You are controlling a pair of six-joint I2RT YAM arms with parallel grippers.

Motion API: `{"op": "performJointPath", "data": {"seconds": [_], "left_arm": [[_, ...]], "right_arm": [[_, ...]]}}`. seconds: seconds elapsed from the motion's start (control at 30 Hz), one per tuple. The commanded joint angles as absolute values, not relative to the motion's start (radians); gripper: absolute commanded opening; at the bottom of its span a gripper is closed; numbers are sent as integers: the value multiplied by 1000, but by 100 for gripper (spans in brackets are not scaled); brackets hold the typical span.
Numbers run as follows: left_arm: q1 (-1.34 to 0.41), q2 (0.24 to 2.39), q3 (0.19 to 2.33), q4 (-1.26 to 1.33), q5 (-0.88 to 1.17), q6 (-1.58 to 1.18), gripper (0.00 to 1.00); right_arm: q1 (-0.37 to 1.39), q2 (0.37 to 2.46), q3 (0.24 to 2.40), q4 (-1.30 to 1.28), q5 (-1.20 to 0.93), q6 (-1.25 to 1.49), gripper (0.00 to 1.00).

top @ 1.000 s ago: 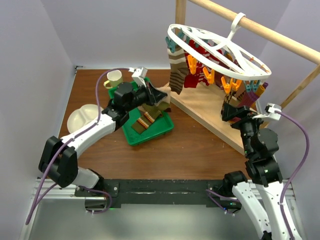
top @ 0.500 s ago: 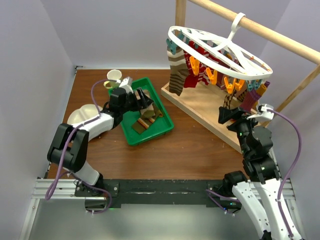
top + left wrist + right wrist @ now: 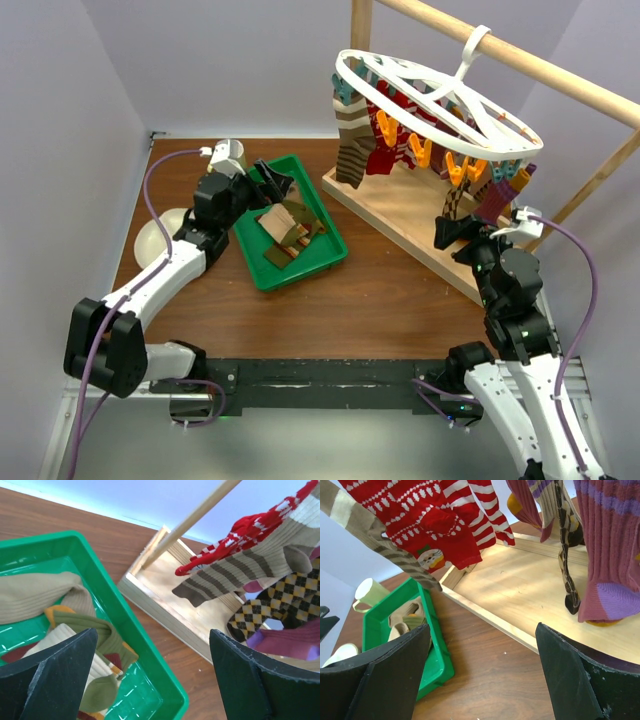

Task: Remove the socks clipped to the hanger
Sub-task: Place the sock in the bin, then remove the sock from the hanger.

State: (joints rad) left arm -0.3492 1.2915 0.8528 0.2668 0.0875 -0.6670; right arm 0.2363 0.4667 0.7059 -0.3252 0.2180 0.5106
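**Left arm back at tray, jaws empty; socks remain on hanger**

Now, compared with a second ago, the left gripper [image 3: 275,180] has left the hanger's left end, where it was closed right beside the brown striped sock [image 3: 352,150]. It hangs over the far corner of the green tray [image 3: 292,281]. Its fingers are spread wide with nothing between them.

A pale tan sock [image 3: 262,225] lies on the pile in the tray, beside olive and brown ones. The left gripper held it a second ago.

The brown striped sock is clipped where it was, at the left end of the hanger [image 3: 440,85]. The red socks [image 3: 395,150] hang next to it, over the wooden base [image 3: 400,215]. The maroon sock [image 3: 500,200] and an argyle one hang at the hanger's right end.

The right gripper [image 3: 450,231] has shifted a little lower and nearer since a second ago. It is just below the maroon and argyle socks. Its wrist view shows the jaws apart and holding nothing.

The cup [image 3: 228,152] and the white bowl [image 3: 150,240] have not moved.
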Motion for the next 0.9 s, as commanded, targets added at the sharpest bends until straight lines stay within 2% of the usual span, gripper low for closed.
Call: {"op": "performJointPath", "data": {"seconds": [0.0, 0.47, 0.6, 0.87], "left_arm": [[-351, 1293, 877, 242, 66, -611, 98], [-601, 1430, 960, 372, 184, -594, 93], [-679, 1534, 980, 462, 219, -609, 89], [-842, 1777, 1103, 688, 273, -586, 86]], "right_arm": [[235, 474, 776, -322, 216, 485, 91], [235, 404, 861, -408, 282, 479, 90], [235, 339, 885, -448, 314, 479, 90], [235, 362, 969, -477, 305, 494, 91]]}}
